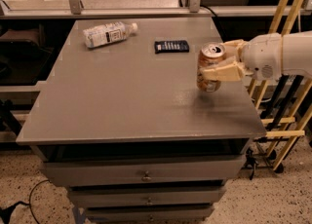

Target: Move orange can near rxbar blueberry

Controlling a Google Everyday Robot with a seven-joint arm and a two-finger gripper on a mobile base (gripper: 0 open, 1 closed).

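So the gripper [215, 63] is sitting over the right side of the desk [126, 91], coming in from the right edge on the end of a white arm [287, 55]. Its tan fingers [222, 72] are clamping around the orange can [208, 57] from either side, so it's got a proper grip on it. The can is staying upright with maybe a slight lean, silver top facing up. There's a shadow right under it, but I honestly can't tell if the bottom is touching the desk or hanging just above it.

The rxbar blueberry [171, 46] is lying flat toward the back of the desk, just to the left of the can and a bit further back, near it but not touching. A clear plastic bottle [108, 33] is lying on its side at the back left, well apart from both. Drawers [146, 174] are running down the front of the desk.
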